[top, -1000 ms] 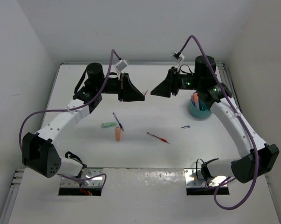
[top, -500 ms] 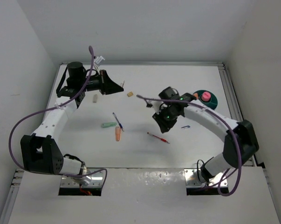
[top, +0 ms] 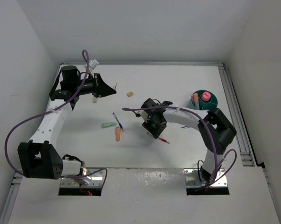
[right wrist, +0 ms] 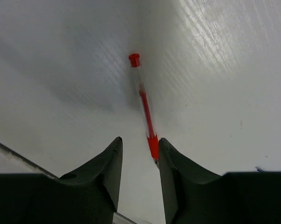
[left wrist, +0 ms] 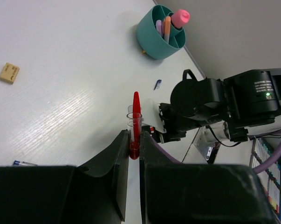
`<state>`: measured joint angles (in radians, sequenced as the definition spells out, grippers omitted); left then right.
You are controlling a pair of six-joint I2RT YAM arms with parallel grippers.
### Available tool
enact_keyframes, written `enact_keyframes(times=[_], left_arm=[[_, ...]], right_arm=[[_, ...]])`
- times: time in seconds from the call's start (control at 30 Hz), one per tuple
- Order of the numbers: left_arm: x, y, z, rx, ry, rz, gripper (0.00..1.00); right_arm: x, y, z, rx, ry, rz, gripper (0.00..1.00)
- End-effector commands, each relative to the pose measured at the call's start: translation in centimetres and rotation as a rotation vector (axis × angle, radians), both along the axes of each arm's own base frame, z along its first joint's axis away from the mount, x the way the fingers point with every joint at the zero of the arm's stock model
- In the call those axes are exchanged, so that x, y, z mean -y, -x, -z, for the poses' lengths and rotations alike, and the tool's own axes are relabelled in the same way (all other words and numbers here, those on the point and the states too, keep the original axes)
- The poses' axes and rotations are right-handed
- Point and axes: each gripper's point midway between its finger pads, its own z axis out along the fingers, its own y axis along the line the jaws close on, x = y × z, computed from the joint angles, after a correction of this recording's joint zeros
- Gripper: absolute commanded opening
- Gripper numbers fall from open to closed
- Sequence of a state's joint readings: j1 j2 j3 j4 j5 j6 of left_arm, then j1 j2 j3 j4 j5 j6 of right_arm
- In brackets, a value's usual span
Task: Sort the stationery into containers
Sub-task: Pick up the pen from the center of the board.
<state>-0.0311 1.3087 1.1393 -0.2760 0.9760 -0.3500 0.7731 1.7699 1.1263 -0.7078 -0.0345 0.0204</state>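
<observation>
**A:** What has your left pincer (left wrist: 134, 140) got?

**B:** It's clamped on a slim red stick (left wrist: 135, 122) with a clear sleeve, over the far left of the desk (top: 177, 79). My left wrist camera shows that plainly. From above, the stick is only a dark sliver.

**A:** And the right one?

**B:** My right pincer (right wrist: 139, 148) points down at mid-desk, jaws narrowly apart, gripping nothing. The red-orange pen (right wrist: 143, 100) lies flat, its tip between my fingertips and close against one. From above, my wrist hides most of that pen.

**A:** Where's the cup?

**B:** The teal cup (left wrist: 154, 39) stands far right with the pink-red marker (left wrist: 180, 17) upright inside. The lilac highlighter (left wrist: 159, 29) beside it shows only in my left wrist view. The mint-green stub (top: 108, 125) and orange stub (top: 117, 134) lie left of centre by the dark-blue pen (top: 117, 121). Only the top view shows both stubs.
</observation>
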Motion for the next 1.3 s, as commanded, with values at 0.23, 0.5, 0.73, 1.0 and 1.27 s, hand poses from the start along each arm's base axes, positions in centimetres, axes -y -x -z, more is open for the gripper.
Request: enact_keyframes(times=[0.23,0.5,0.73,1.0,1.27], left_arm=[[-0.4,-0.1,-0.8,0.056,-0.018,-0.001,0.0],[-0.4,0.0,-0.6,0.059,-0.027,0.003,0.0],[-0.3,0.3,-1.1,0.086,-0.023,0.02,0.0],[1.8,3.1,-2.7,0.245,-0.032,0.163,0.0],[6.0,7.2,-6.2,0.444,0.072,0.306,0.0]], right_arm=[[-1.5,-2.0,1.8,0.039,-0.007,0.0,0.33],[-0.1,-1.1,4.8,-0.008,0.063,-0.056,0.25],[-0.5,-1.4,3.9,-0.037,0.011,-0.071,0.0],[-2.2,-10.9,-18.3,0.082,-0.691,0.133,0.0],[-1.6,-14.0,-42.8,0.508,-1.308,0.185,0.0]])
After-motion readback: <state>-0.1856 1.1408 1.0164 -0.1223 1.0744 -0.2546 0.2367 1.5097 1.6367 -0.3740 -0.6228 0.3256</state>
